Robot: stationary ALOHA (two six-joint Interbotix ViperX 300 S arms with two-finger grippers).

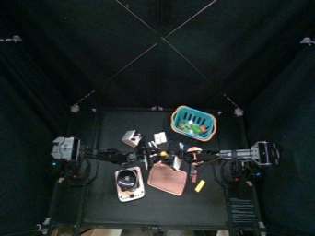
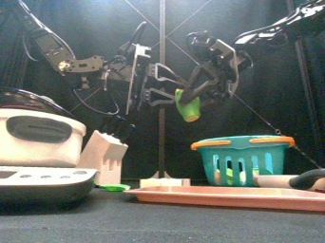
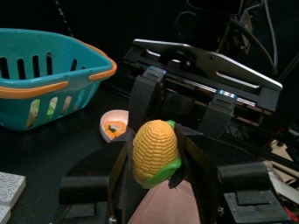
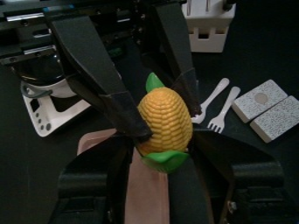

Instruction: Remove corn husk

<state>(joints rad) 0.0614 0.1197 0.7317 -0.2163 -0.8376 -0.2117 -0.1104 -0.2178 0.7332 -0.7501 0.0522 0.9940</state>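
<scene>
Both grippers' fingers grasp the corn (image 4: 165,122): yellow kernels bared between them, green husk remnants at each end.

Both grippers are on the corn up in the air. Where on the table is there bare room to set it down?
Most open: the pink tray, bare apart from something dark at its right end, and the dark tabletop at the back left. Crowded: the back right around the teal basket, and the front left with the white appliance. The corn hangs mid-air between both grippers.
</scene>
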